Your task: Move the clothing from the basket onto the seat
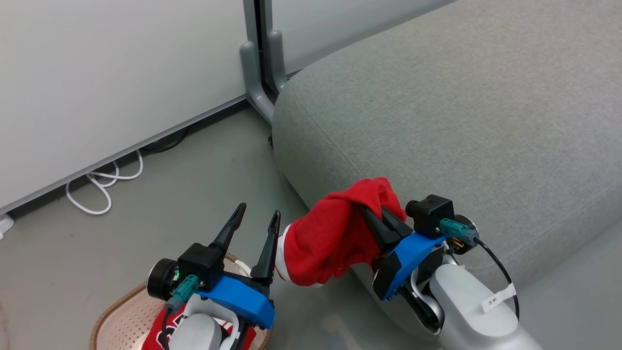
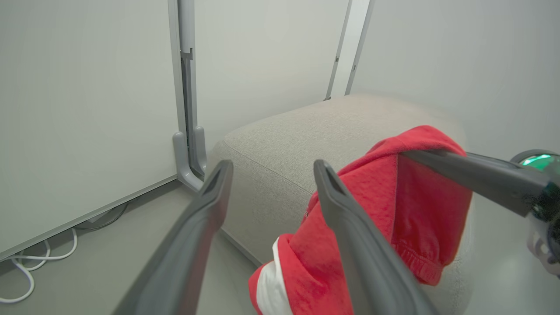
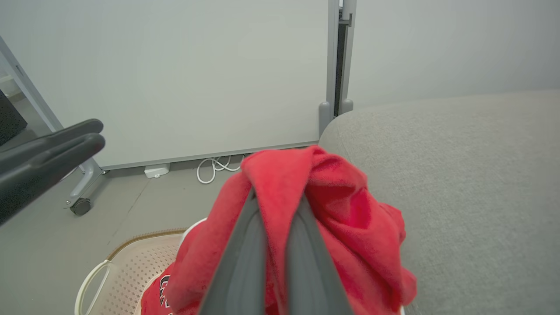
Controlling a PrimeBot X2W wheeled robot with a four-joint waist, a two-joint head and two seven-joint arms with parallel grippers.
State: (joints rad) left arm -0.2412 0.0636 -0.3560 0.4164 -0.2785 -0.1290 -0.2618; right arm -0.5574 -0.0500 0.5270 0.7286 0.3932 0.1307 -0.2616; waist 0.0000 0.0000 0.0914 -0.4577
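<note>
My right gripper [image 1: 376, 211] is shut on a plain red garment with white trim [image 1: 330, 238], which hangs in the air beside the front edge of the grey seat [image 1: 461, 112]. The cloth drapes over the shut fingers [image 3: 271, 245] in the right wrist view. To its left my left gripper [image 1: 258, 214] stands open above the basket [image 1: 121, 316], nothing between its fingers [image 2: 210, 197]. In the basket lies a red jersey with black numbers [image 1: 163, 333], partly hidden by my left arm. The held garment [image 2: 385, 210] sits just right of the left fingers.
White partition panels [image 1: 121, 73] on grey feet [image 1: 257, 82] stand behind the seat's end. White cables [image 1: 104, 182] lie on the floor under the panel. A castor leg [image 3: 81, 203] stands left of the basket [image 3: 131, 267].
</note>
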